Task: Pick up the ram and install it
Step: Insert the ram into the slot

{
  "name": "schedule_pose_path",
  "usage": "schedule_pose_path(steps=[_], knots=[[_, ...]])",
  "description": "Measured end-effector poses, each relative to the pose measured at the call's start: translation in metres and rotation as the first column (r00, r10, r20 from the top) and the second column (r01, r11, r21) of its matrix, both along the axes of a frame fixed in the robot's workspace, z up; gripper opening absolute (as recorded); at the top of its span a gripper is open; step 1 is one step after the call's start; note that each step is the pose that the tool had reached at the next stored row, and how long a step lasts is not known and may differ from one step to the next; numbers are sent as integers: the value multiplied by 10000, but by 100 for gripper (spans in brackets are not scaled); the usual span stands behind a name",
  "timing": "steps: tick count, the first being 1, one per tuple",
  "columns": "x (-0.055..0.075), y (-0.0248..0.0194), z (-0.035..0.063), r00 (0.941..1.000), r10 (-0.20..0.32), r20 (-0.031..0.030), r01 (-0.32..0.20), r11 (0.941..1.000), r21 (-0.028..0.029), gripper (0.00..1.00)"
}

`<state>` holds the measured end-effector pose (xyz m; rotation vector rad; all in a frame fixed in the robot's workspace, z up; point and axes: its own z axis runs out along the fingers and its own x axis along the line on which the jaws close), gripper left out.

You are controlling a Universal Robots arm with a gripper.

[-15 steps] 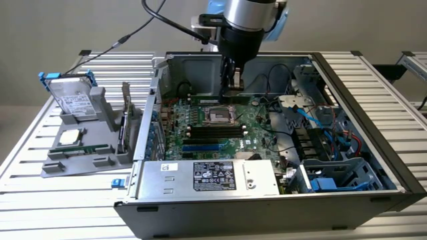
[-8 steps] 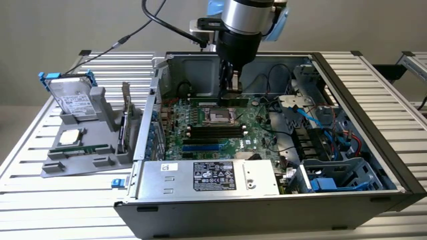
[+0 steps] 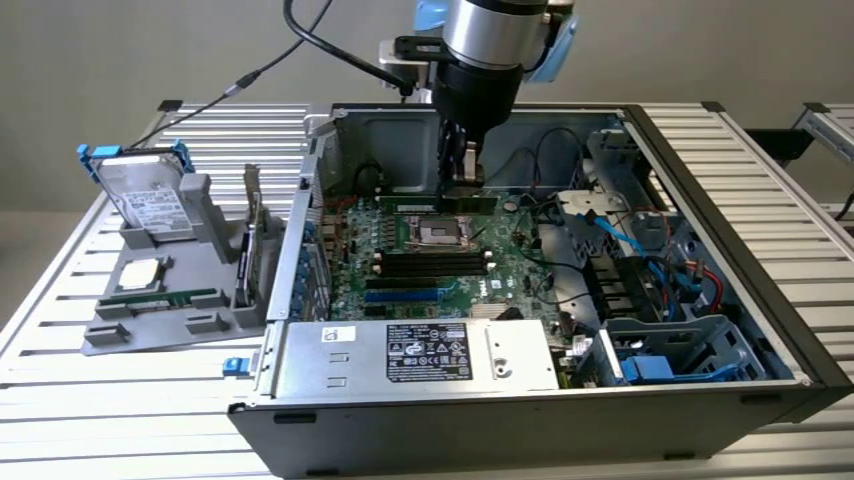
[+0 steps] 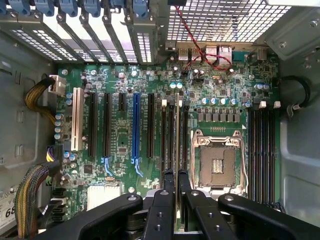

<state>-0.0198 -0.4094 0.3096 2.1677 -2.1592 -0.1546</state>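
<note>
Gripper (image 4: 176,186) pinching the ram (image 4: 177,135) edge-on, seemingly just above the memory slots (image 4: 185,135); slight skew could jam it.

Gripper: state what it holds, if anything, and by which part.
The gripper holds the ram, its fingers pinching the stick's two flat faces near mid-length.

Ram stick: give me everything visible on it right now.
The ram is a long, narrow green board. It is held on edge and level inside the open case, just above the motherboard and beside the processor socket. The end effector is shut on it, with one black finger on each flat face. In the wrist view it shows as a thin pale edge, lined up with the memory slots. Whether it touches a slot cannot be told.
</note>
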Motion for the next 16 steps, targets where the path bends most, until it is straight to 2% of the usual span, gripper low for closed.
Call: schedule_pose_path(steps=[8,10,16], knots=[[0,0,-4,10000,1,0,-1,10000,0,14],[-21,3,-35,10000,-1,22,1,10000,0,14],[-48,18,-144,10000,0,23,0,10000,-3,14]])
